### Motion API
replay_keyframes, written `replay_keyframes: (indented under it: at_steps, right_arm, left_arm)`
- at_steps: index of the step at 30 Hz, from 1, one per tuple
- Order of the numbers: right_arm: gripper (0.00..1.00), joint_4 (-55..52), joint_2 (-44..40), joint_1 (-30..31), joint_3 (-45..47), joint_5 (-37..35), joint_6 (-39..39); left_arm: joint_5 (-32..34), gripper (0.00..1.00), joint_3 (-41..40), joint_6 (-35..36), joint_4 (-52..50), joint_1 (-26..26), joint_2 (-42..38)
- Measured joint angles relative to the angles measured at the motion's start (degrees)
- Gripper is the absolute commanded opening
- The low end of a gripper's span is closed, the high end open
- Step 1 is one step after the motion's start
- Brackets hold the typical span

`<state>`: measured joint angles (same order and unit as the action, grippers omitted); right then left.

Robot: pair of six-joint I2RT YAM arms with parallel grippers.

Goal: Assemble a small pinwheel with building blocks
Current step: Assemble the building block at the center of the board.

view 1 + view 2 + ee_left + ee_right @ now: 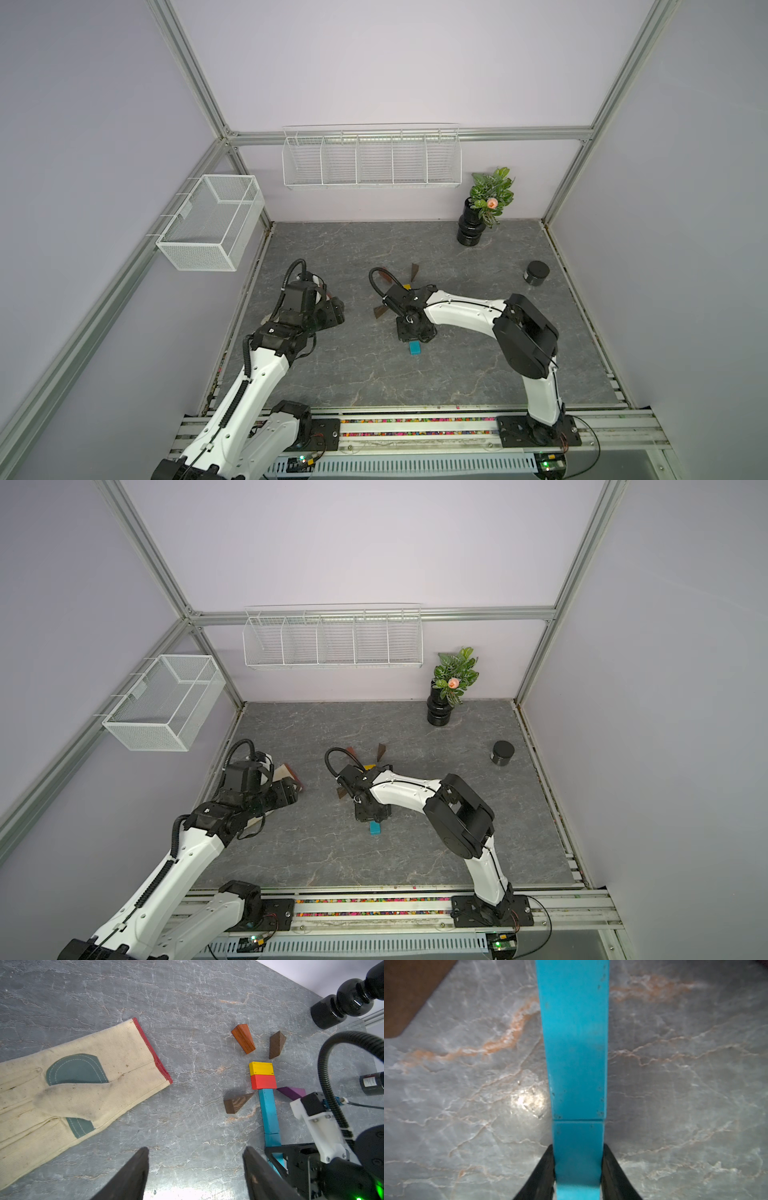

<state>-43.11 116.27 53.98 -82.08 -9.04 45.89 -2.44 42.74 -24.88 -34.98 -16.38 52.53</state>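
Nearest us, right wrist: our right pincer [578, 1147] clamps the tail-end long teal bar [577, 1134], lengthwise straight ahead. Left wrist: our left pincer [195, 1149] gapes empty beside the flat block pinwheel [263, 1081] on the grey surface [187, 1012]. In a top view, the right arm [457, 305] is nearer

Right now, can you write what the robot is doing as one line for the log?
right gripper: shut on teal bar | left gripper: open, empty | pinwheel: nearly built
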Motion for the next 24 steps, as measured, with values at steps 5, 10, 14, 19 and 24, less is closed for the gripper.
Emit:
replay_keyframes:
  at_steps: [5,10,14,19,24]
  right_arm:
    - [0.4,0.1,0.0,0.0,0.0,0.0,0.2]
    - [0.44,0.3,0.0,0.0,0.0,0.0,0.2]
    - [0.46,0.4,0.0,0.0,0.0,0.0,0.2]
    - [0.48,0.3,-0.1,0.0,0.0,-0.4,0.1]
    - [0.54,-0.4,-3.4,0.0,0.8,-2.5,-0.5]
  left_arm:
    - [0.0,0.74,0.0,0.0,0.0,0.0,0.0]
    - [0.0,0.74,0.0,0.0,0.0,0.0,0.0]
    - [0.0,0.74,0.0,0.0,0.0,0.0,0.0]
    - [0.0,0.74,0.0,0.0,0.0,0.0,0.0]
    - [0.6,0.74,0.0,0.0,0.2,0.0,-0.3]
